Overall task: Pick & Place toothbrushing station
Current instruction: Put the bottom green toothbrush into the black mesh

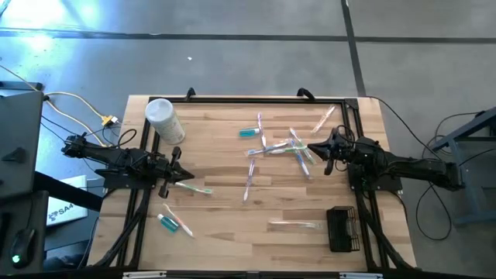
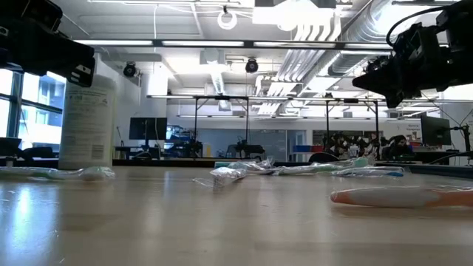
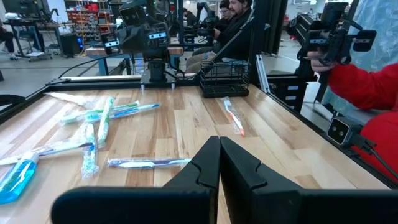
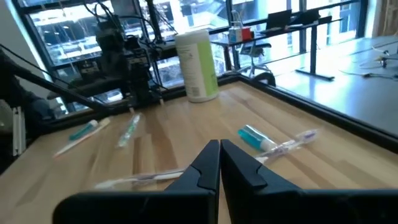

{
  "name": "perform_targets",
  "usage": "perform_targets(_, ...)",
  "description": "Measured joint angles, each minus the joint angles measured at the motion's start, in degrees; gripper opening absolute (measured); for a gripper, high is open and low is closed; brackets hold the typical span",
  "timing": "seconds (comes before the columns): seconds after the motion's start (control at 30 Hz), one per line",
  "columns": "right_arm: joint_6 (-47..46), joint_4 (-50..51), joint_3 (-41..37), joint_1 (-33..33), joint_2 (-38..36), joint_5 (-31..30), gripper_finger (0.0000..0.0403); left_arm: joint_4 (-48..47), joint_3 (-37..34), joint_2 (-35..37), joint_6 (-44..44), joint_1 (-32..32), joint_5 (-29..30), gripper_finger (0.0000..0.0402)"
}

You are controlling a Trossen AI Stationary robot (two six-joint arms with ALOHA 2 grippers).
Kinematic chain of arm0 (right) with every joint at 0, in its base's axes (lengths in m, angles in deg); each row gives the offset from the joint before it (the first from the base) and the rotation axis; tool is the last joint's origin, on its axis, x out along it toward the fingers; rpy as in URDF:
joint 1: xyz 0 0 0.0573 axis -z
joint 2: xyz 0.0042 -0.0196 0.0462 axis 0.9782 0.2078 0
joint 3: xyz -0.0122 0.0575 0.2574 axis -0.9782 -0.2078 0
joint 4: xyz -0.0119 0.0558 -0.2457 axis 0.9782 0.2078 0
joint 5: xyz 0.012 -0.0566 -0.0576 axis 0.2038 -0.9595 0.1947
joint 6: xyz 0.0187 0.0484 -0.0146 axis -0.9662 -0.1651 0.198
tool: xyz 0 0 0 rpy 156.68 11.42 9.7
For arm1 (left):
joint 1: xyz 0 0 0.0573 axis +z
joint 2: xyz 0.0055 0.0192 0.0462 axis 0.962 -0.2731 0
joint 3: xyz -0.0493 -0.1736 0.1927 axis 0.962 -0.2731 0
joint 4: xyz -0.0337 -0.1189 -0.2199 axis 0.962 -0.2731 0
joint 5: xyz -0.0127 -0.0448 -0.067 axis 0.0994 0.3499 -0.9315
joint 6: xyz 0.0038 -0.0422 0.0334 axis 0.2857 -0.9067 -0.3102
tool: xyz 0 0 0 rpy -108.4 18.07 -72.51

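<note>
Black wire holder (image 1: 342, 229) sits at the table's (image 1: 232, 225) near right corner in the high view, empty as far as visible. Using it as the reference:

- One brush (image 1: 294, 225) lies flat just left of the holder, apart from it.
- Main scatter of wrapped toothbrushes (image 1: 283, 147) is up-table from the holder, around the table's middle and right; some cross each other.
- A teal toothpaste tube (image 1: 249, 132) lies at the far-left edge of that scatter.
- A single brush (image 1: 323, 118) lies alone near the far right edge, straight up-table from the holder.
- Second teal tube (image 1: 169, 223) with a brush (image 1: 178, 219) lying beside it, far left of the holder, about level with it.
- Another brush (image 1: 194, 187) further up from those.
- White canister (image 1: 164, 120) at the far left corner, diagonally opposite the holder.

Right gripper (image 1: 313, 148): up-table from the holder, at the right edge of the scatter, clenched, fingers pressed together with nothing between them in its wrist view. In the low view it hangs above the tabletop, not touching anything.

Left gripper (image 1: 180, 173): far left of the holder, just above the lone brush there, also clenched and empty.

Left wrist view: a person in a red sleeve (image 3: 367, 87) beyond the holder side of the table.
</note>
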Motion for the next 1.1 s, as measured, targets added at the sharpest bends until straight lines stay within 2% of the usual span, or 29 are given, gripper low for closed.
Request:
perform_targets(0.1, -1.2, 0.5, 0.0, 0.0, 0.0, -1.4, 0.0004, 0.0, 0.0, 0.0, 0.0, 0.0, 0.0, 0.0006)
perform_targets(0.23, -2.9, 0.7, 0.0, 0.0, 0.6, 0.8, 0.0004, 0.0, 0.0, 0.0, 0.1, 0.0, 0.1, 0.0006)
perform_targets(0.37, -3.0, 0.6, 0.0, 0.0, 0.7, 1.0, 0.0004, 0.0, 0.0, 0.0, 2.9, 0.0, 0.1, 0.0006)
perform_targets(0.77, -3.8, -1.3, 0.0, 0.0, 0.7, 1.7, 0.0004, 0.0, 0.0, 0.0, 3.0, 0.0, 0.1, 0.0006)
perform_targets(0.93, -0.5, -4.9, 0.0, 0.0, 0.6, 1.3, 0.0004, 0.0, 0.0, 0.0, 3.0, 0.0, 0.1, 0.0006)
perform_targets(1.1, 6.9, -6.3, 1.6, -0.1, 0.9, 4.3, 0.0004, 0.0, 0.0, 0.0, 3.0, 0.0, 0.1, 0.0006)
